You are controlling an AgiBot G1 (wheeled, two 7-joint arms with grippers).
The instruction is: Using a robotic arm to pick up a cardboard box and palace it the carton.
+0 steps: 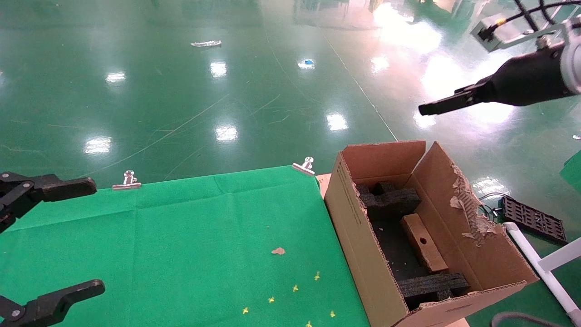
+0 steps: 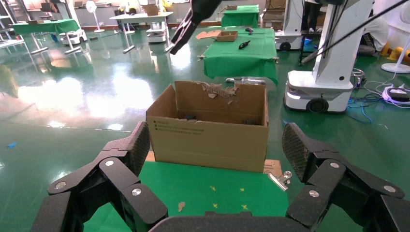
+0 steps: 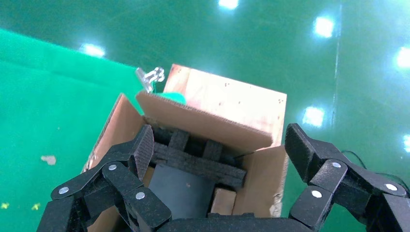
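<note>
Cardboard box lying inside the carton.
Right gripper hovers above the carton, fingers spread, empty; left gripper parked far left, also spread.

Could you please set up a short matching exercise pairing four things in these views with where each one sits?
Things:
1. cardboard box
2. right claw
3. left claw
4. metal clip

Places:
A. open, over the green cloth's near left part
B. inside the carton, between foam inserts
C. at the cloth's far edge, beside the carton
D. open, raised above the carton

Pairs: 1-B, 2-D, 3-A, 4-C
</note>
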